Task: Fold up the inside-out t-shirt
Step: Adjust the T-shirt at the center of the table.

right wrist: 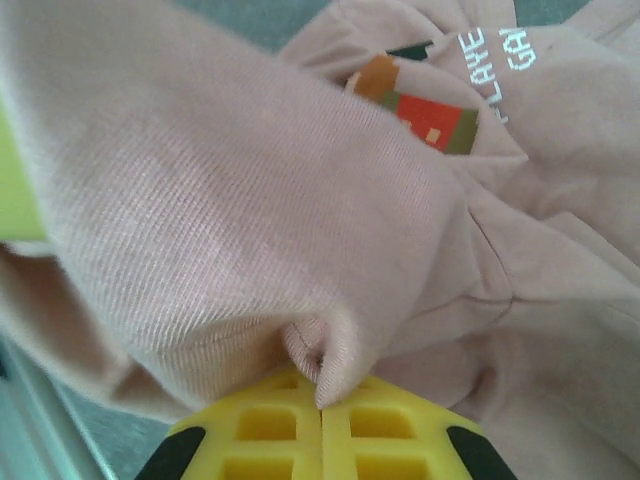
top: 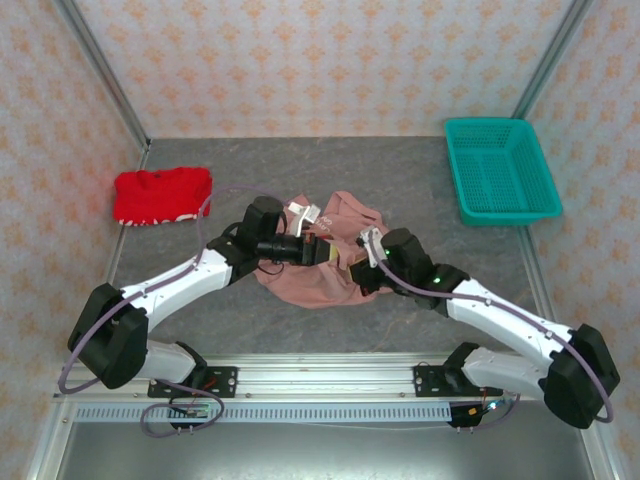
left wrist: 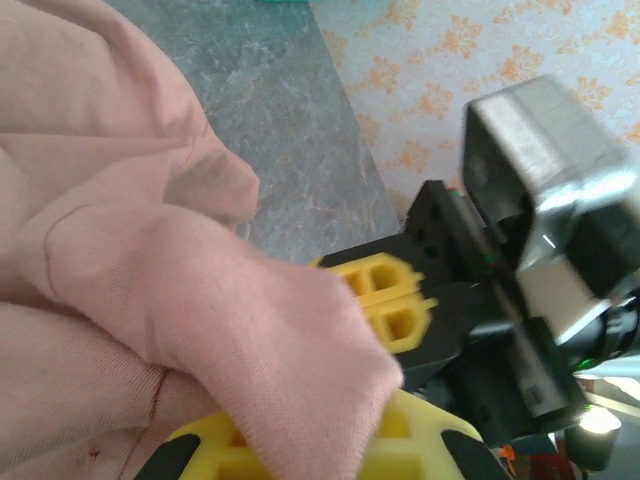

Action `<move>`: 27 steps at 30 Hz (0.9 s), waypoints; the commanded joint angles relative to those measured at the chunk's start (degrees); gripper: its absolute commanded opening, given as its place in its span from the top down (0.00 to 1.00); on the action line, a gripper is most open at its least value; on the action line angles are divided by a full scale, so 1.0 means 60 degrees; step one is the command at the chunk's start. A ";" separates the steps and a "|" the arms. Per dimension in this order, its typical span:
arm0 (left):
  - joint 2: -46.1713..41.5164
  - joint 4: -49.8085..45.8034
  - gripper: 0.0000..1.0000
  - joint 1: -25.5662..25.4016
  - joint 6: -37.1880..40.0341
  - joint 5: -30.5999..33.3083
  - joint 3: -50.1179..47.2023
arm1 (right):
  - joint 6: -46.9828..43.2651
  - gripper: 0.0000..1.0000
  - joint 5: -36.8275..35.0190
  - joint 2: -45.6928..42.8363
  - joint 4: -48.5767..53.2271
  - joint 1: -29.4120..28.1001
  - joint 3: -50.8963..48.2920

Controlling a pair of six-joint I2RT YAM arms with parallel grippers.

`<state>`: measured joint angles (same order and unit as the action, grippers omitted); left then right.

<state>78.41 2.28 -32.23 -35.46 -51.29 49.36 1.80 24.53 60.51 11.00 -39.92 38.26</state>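
I am pinching a fold of the pink t-shirt [top: 312, 285] at centre frame with my right gripper [right wrist: 320, 405], my left gripper [left wrist: 310, 455] apparently gripping it too.

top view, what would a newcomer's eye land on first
A crumpled salmon-pink t-shirt sits in the middle, with the right gripper pinched shut on a fold and the left gripper in the cloth beside it. A bright red garment lies far left, a teal basket far right.

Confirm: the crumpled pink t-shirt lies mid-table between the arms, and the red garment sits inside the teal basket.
Wrong: the red garment lies on the table, far left, apart from the teal basket far right, per the top view. The pink t-shirt part holds.
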 commanded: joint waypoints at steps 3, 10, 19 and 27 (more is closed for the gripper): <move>0.0506 -0.1081 0.97 0.0398 0.1133 0.1472 0.0462 | 0.1165 1.00 0.2706 -0.0020 -0.0566 0.0892 0.0220; 0.1120 -0.2844 0.60 0.0317 0.1636 0.5216 0.1292 | 0.3090 1.00 0.3687 0.1289 -0.2494 0.1332 0.0411; -0.0328 -0.5382 0.47 -0.1637 0.1479 0.9601 0.1112 | 0.4473 1.00 0.3776 0.3061 -0.3383 0.1894 0.0798; 0.0248 -0.4314 0.67 -0.2350 0.2315 0.8131 0.1678 | 0.4622 1.00 0.3865 0.3466 -0.3434 0.2044 0.0904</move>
<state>77.01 -25.96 -46.13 -24.91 -0.30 56.25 28.56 46.61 81.17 -7.01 -28.27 42.02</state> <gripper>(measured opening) 0.341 0.045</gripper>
